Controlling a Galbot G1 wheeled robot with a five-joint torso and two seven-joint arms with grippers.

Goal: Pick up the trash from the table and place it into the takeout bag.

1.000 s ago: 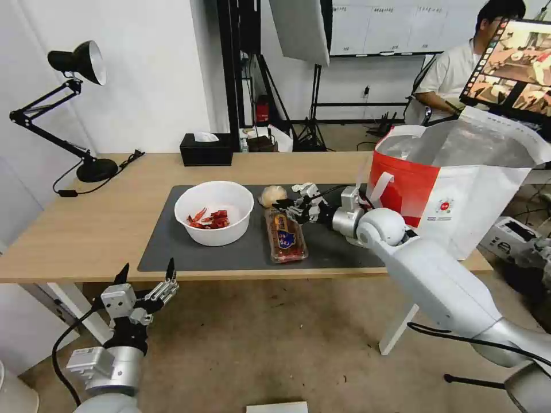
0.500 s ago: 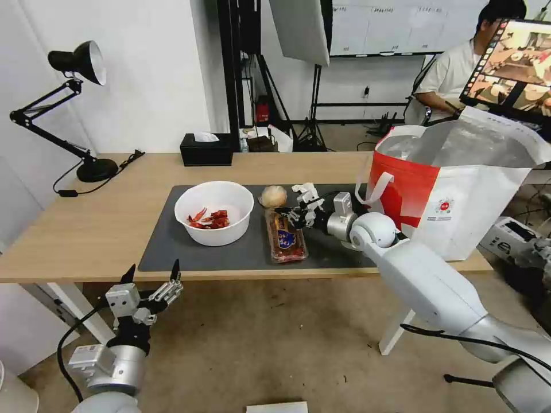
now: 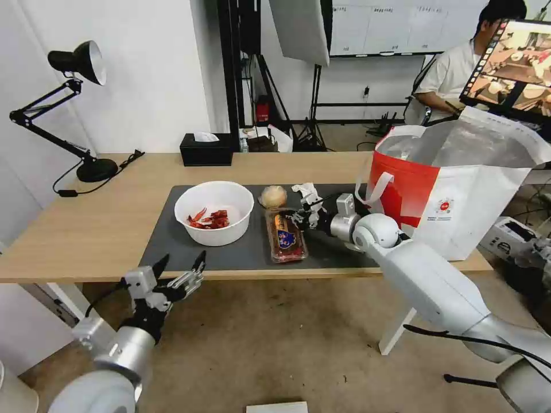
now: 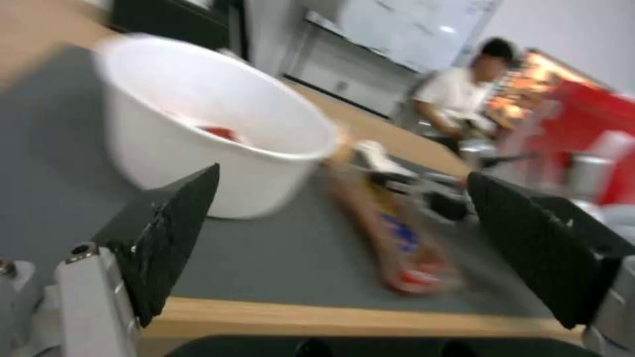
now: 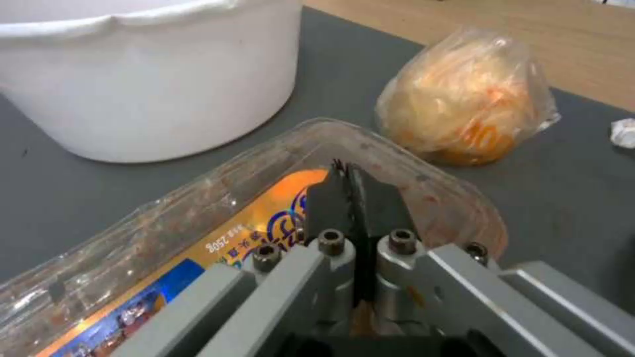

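On the dark mat [image 3: 172, 252] of the table [image 3: 86, 229] lie four pieces of trash: one white bowl [image 3: 214, 213] with red scraps, one clear food tray [image 3: 285, 236], one tan wrapped ball [image 3: 274, 196] and one crumpled tissue [image 3: 304, 190]. One takeout bag [image 3: 459, 189] stands open at the table's 3 o'clock end. The right gripper [image 3: 295, 216] sits at the tray's far rim, its jaws pressed together over the clear plastic edge; from it the ball lies at 11 o'clock, the tissue at 12 and the bowl at 9. The left gripper [image 3: 179, 265] hangs above the table's near edge at 7 o'clock from the bowl, jaws spread wide. Bare mat lies between tray and bag.
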